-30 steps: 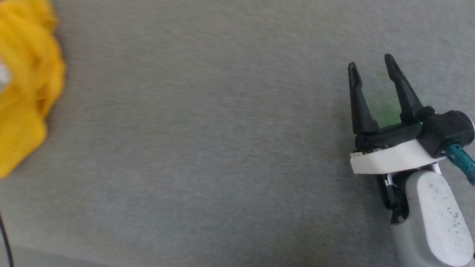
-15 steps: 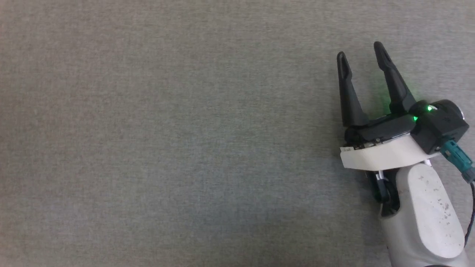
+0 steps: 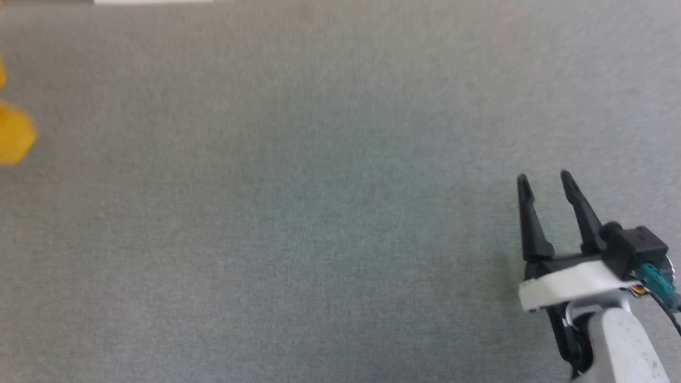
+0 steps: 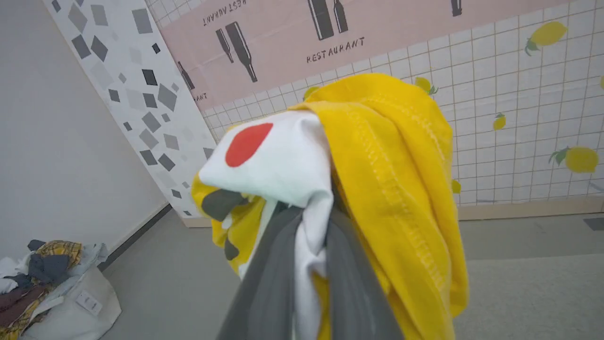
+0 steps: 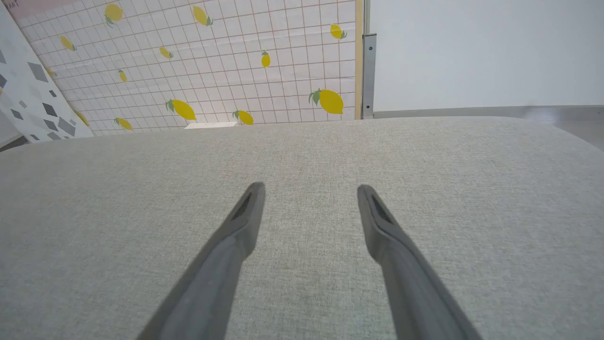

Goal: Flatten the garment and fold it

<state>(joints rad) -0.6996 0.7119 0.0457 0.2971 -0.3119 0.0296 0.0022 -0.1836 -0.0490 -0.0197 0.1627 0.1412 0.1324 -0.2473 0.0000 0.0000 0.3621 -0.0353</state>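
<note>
In the left wrist view the garment (image 4: 396, 156), bright yellow with a white patch and a red dot, hangs bunched and lifted in the air. My left gripper (image 4: 309, 215) is shut on it, and white cloth is pinched between the two grey fingers (image 4: 273, 274), whose tips are covered by fabric. A small blurred piece of the yellow garment (image 3: 13, 139) shows at the left edge of the head view. Far from it, my right gripper (image 3: 545, 181) is open just above the grey cloth table (image 3: 298, 213) at the lower right, with nothing between its fingers (image 5: 245, 208).
A white bag of mixed clothes (image 4: 52, 288) sits on the floor at the lower left of the left wrist view. Walls with lemon tiles (image 5: 325, 101) and a pink poster (image 4: 339, 42) stand beyond the table. A white strip (image 3: 154, 1) lies at the table's far edge.
The whole head picture has shifted, so the camera moved. The yellow cloth, large at the left a second ago, left the picture and now shows as a small patch. The right gripper stays open.
</note>
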